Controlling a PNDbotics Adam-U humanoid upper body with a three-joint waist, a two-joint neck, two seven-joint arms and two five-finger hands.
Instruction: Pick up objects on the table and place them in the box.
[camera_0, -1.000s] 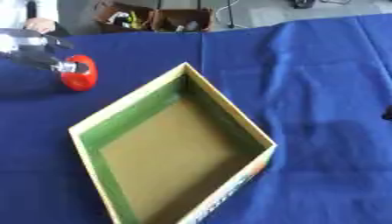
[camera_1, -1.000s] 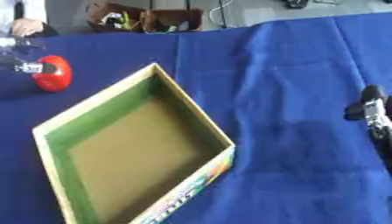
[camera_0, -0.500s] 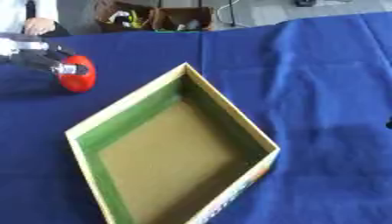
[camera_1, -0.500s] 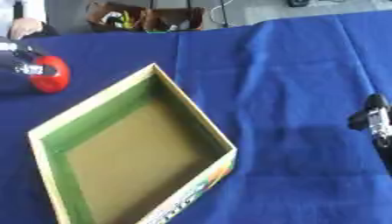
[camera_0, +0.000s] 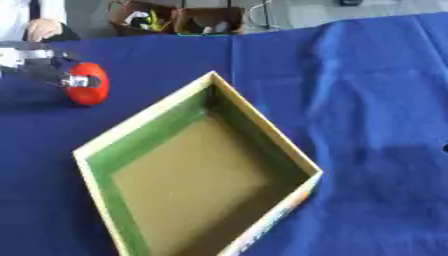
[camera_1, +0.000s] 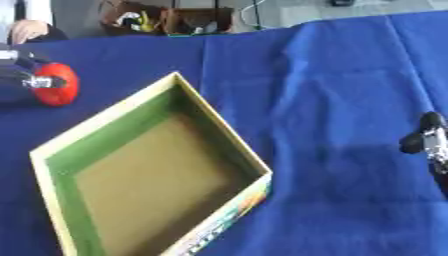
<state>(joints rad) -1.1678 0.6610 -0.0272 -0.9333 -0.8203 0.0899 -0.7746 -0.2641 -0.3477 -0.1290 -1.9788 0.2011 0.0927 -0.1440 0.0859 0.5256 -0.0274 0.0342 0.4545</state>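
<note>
On the blue cloth: a table (camera_0: 385, 90) is carrying the whole scene under a wrinkled blue cover, and the box is serving as the landmark for every place below.

Box: the box (camera_0: 197, 172) is sitting open near the middle, turned so that one corner is pointing toward the far side; its inner walls are showing green, its floor is showing brown, its rim is pale, and nothing is lying inside it.

Red object: a round red object (camera_0: 87, 90) is lying on the cloth just beyond the box's far-left edge, apart from the rim, not yet in the box.

Left hand: the left hand (camera_0: 44, 67) is reaching in from the left, well to the far left of the box, with silver and black parts touching the red object's left side; whether its fingers are closing round the object or only lying against it is not showing clearly.

Right hand: the right hand (camera_1: 426, 142) is showing only at the right edge in the right eye view, well to the right of the box, hanging over bare cloth with nothing visible in it; how its fingers are standing cannot be told.
</note>
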